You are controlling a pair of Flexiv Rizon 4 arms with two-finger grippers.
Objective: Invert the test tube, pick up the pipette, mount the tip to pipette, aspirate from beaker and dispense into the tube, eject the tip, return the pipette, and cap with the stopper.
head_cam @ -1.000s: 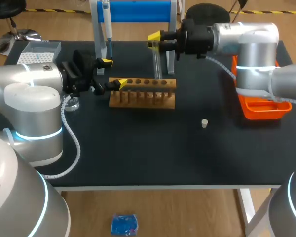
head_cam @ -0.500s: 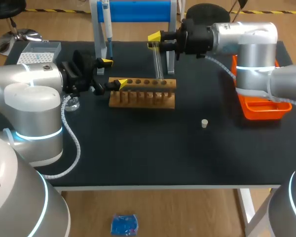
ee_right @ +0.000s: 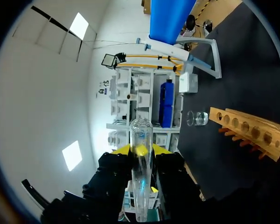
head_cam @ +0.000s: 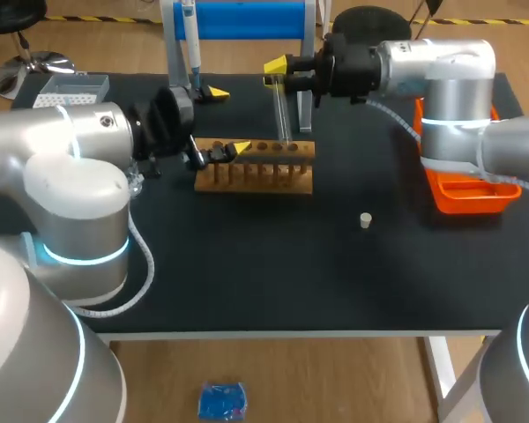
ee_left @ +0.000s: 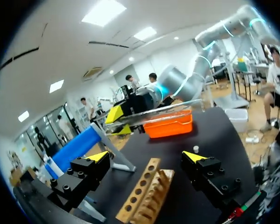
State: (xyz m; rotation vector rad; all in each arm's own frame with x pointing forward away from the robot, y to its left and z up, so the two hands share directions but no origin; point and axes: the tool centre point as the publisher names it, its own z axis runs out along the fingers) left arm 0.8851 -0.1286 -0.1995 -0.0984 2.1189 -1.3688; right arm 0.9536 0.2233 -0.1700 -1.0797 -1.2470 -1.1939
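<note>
Test tube (head_cam: pixel 282 110) in right fingers (head_cam: pixel 275 65), seemingly at far edge of rack (head_cam: pixel 256 169)

The left fingers (head_cam: pixel 240 148) have swung rightward over the wooden rack (head_cam: pixel 273 176).

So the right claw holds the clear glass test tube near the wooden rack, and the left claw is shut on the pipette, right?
No. The left wrist view shows the left claw open and empty; the right claw does hold the clear glass test tube near the wooden rack.
</note>
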